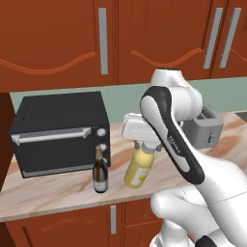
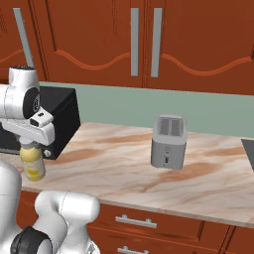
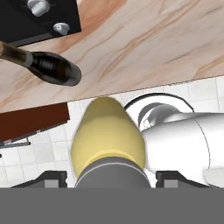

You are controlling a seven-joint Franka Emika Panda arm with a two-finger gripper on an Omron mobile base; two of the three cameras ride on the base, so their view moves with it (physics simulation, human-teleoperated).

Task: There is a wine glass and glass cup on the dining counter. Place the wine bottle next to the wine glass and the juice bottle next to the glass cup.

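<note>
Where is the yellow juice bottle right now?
The juice bottle hangs tilted in the gripper above the marble counter, just right of the wine bottle and the black toaster oven.

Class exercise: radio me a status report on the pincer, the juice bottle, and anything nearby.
Pincer shut on juice bottle, bottle tilted, lifted off counter. Wine bottle upright beside it, before toaster oven. Toaster off to the right.
</note>
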